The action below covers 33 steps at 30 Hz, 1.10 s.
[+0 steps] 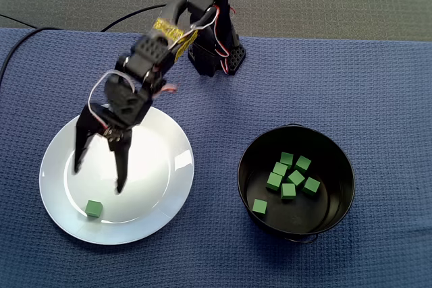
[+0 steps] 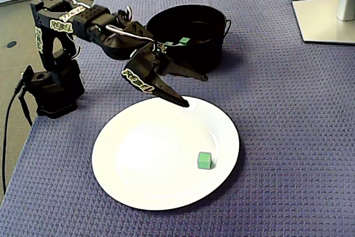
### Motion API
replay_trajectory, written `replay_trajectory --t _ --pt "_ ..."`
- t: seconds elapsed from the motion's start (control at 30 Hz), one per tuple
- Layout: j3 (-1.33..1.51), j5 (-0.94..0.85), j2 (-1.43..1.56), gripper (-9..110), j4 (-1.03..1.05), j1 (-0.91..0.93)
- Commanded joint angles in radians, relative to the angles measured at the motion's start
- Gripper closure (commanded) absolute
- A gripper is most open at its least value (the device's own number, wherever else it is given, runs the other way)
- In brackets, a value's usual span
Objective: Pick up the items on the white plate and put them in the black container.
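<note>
a robot arm's fingers hang spread wide and empty above the white plate, tips slanting out towards its rim, in a sorting task on a blue woven surface; a single small green cube sits flat on the plate near its rim, at the lower left in one fixed view and towards the right-hand rim in the other, just beyond the tips and not touched by them; the black container stands well apart from the plate on the same surface and already holds a cluster of like green cubes; the cube looks light, rigid and square-edged, probably plastic or foam, so it should take a firm pinch without harm; its flat, parallel side faces look like the place to close on, one finger to each, low enough to catch the middle of the faces; the glossy plate is likely slick, so an off-centre touch could send the cube sliding or spinning away rather than into the grasp
</note>
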Motion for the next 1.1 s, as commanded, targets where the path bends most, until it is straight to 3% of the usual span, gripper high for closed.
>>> replay_trajectory --t 0.0,0.57,1.07 --pt "0.097 -0.098 -0.018 68 -0.336 0.021" --pt "0.382 0.014 -0.133 70 -0.767 -0.006" --pt "0.29 0.038 -0.399 70 -0.871 0.025"
